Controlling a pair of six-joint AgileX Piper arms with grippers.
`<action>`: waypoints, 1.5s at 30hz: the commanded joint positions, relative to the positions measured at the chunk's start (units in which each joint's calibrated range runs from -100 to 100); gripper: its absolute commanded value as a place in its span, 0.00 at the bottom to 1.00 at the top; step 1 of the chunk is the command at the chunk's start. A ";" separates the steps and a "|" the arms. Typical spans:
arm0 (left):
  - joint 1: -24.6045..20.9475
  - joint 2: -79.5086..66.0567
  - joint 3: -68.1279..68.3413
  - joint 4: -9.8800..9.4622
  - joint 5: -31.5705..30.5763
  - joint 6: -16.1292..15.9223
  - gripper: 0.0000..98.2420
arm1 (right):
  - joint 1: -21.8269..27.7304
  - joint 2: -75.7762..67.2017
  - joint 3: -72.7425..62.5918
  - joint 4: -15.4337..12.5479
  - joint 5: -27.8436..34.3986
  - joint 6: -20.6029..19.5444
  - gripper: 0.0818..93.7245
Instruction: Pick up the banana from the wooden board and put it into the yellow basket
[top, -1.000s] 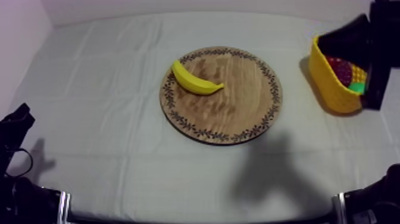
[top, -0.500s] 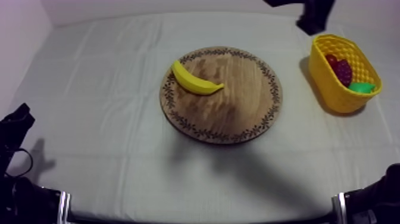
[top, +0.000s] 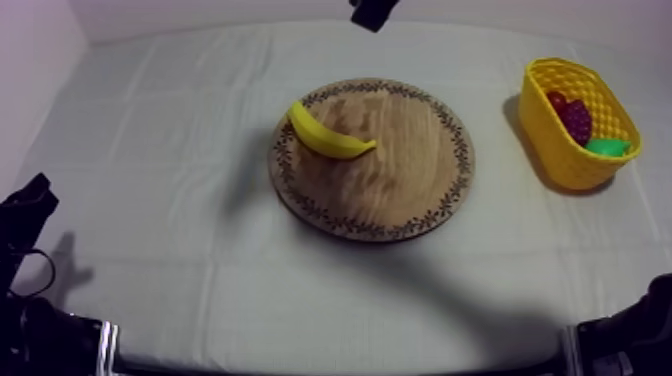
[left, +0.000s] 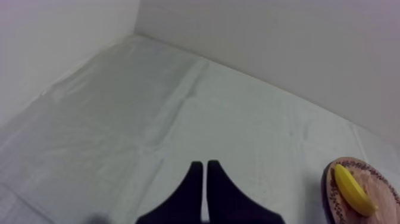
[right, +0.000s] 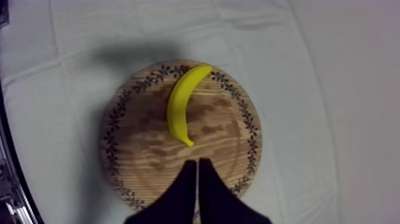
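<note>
Seen from above, the table (top: 150, 150) under its grey-white cloth carries a round wooden board with a patterned rim (top: 400, 190). A yellow toy banana (top: 330, 133) lies flat on the board's left part, and a yellow woven basket (top: 560, 160) stands well apart at the right with red and green toy pieces (top: 578, 120) inside. Part of the right arm (top: 372, 12) hangs beyond the board's far edge. From the left wrist, the left pincer (left: 202, 164) is pressed together into a narrow wedge above bare cloth, with the banana and board rim far off to its side. From the right wrist, the right pincer (right: 197, 161) is likewise pressed together and grips nothing. It hovers above the board, and the banana's pointed tip lies just ahead of its fingertips. The banana is probably light, stiff and smooth, so it may slide or roll under a poor grip. The thick middle looks like the best hold, with the fingers first spread, then closed across the narrow width, not along the curve.
</note>
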 joint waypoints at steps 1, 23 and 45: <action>0.01 0.00 -0.01 -0.02 -0.01 0.01 0.00 | -0.07 1.09 -0.30 0.14 0.25 0.23 0.06; 0.01 0.00 -0.01 -0.02 -0.01 0.01 0.00 | -2.21 3.90 0.75 2.01 0.54 -4.25 0.76; 0.01 0.00 -0.01 -0.02 -0.01 0.01 0.00 | -1.49 22.44 1.59 0.15 -3.27 -8.11 0.74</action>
